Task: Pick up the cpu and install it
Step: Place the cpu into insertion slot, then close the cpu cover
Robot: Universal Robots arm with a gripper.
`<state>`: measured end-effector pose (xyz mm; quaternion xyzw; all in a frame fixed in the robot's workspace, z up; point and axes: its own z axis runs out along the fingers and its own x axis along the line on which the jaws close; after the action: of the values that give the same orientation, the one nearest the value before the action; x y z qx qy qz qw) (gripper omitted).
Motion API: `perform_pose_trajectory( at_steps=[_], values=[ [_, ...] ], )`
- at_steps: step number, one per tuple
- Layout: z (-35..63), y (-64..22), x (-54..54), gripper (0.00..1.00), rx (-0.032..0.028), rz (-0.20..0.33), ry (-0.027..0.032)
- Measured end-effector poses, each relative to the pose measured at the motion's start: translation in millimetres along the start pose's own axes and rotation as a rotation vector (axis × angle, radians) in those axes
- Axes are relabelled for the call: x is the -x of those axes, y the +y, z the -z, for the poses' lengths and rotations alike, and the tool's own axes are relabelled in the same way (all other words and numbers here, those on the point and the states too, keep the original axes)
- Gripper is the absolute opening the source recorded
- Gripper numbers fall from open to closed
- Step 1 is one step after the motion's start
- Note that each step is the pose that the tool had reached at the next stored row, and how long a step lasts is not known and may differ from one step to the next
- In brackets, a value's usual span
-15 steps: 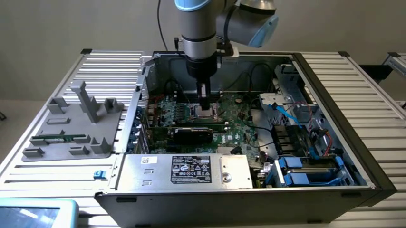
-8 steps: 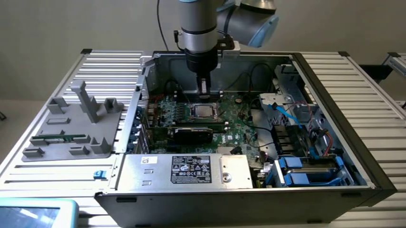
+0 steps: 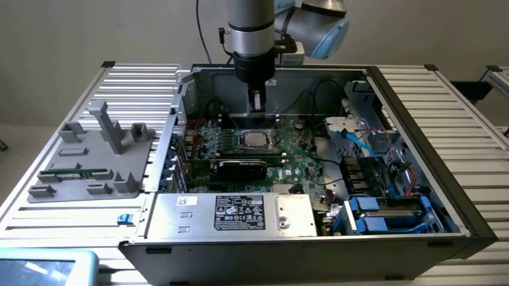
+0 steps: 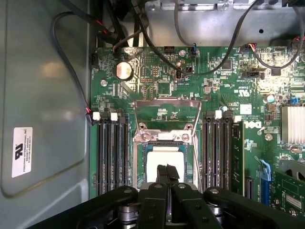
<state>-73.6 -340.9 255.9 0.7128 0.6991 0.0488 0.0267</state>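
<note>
reading dell lettering point(image 4: 252, 125) (motherboard point(image 4: 157, 88)) near cpu point(image 4: 164, 156)

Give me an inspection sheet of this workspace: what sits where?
Surface: slatted table bearing an open computer case.
Job's things: cpu lying in the socket, frame raised.
Clutter: grey fixture with memory stick, at the exterior view's left.
Grippers: end effector shut, over the cpu.
Cables: black cables inside the case.
Surroundings: screen corner.
</note>
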Motion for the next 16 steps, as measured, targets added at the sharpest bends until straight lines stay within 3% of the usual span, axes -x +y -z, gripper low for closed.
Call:
perform_pose_trajectory(
  at_steps=[6,16],
  values=[
    [7.2,1.8,-0.3,0.09,-0.0016,0.001,-0.0091],
    [7.3,1.8,-0.3,0.09,-0.0021,0.001,-0.0093]
  ],
)
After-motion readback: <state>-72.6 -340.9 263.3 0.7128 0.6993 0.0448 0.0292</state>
